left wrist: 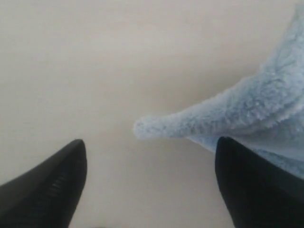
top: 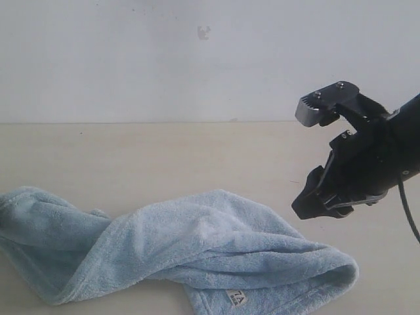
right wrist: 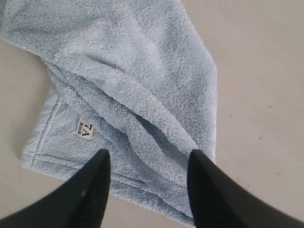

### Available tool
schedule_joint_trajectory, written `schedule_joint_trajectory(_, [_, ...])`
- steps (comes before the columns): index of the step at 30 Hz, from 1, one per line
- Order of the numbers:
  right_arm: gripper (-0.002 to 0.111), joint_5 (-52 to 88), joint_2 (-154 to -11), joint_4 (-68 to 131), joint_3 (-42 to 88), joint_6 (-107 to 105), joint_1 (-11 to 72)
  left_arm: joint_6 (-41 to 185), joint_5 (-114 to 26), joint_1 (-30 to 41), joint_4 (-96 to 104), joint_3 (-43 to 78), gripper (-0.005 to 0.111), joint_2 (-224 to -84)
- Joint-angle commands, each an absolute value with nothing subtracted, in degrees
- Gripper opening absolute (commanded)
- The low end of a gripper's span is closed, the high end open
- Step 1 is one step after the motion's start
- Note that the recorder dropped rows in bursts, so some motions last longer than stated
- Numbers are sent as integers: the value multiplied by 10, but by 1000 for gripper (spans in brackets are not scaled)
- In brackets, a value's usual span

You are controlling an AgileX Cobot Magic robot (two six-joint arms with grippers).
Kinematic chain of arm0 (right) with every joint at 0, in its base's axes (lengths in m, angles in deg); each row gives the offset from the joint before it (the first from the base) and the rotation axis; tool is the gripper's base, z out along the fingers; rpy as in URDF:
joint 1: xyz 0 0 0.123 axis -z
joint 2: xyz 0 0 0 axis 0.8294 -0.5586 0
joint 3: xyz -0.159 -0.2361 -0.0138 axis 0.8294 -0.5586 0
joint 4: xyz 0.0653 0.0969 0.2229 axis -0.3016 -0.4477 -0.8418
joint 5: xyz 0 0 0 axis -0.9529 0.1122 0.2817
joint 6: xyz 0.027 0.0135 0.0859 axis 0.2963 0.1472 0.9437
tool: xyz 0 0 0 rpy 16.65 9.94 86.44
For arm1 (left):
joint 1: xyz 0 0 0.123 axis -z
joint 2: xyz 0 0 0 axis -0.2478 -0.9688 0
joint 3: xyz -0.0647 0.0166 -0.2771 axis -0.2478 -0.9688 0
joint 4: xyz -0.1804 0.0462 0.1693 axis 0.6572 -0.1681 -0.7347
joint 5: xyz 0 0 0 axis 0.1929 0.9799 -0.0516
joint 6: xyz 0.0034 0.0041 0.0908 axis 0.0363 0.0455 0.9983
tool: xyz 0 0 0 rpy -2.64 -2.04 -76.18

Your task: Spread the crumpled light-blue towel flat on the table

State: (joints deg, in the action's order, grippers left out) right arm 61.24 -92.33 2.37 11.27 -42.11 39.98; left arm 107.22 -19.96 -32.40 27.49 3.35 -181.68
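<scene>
now, with the left pincer [left wrist: 151, 142] and right pincer [top: 307, 159] both gaping and empty, we should pinch only hem: the towel [top: 197, 243] pokes a corner ahead of the left, its labelled end beneath the right.

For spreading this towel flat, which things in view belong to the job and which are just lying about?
Job: crumpled pale-blue fluffy terry towel; smooth pale beige table; black left gripper, open; black right gripper, open.
Not job: plain white wall behind, with small grey mark.
</scene>
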Motion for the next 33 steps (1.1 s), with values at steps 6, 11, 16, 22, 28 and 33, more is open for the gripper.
schedule_joint_trajectory(6, [48, 605, -918, 22, 116, -432, 401, 1097, -255, -325, 293, 34, 71, -1879])
schedule_joint_trajectory(11, [48, 595, -918, 22, 116, -434, 401, 1108, -266, -325, 315, 37, 71, -1880])
schedule_joint_trajectory(16, [48, 595, -918, 22, 116, -435, 401, 1265, -201, -309, 484, 48, 71, -1880])
schedule_joint_trajectory(22, [48, 598, -918, 22, 116, -435, 401, 1375, -179, -303, 575, 46, 71, -1882])
schedule_joint_trajectory(28, [48, 599, -918, 22, 116, -435, 401, 1371, -224, -303, 573, 46, 71, -1889])
schedule_joint_trajectory(33, [48, 598, -918, 22, 116, -435, 401, 1367, -238, -304, 575, 46, 71, -1893])
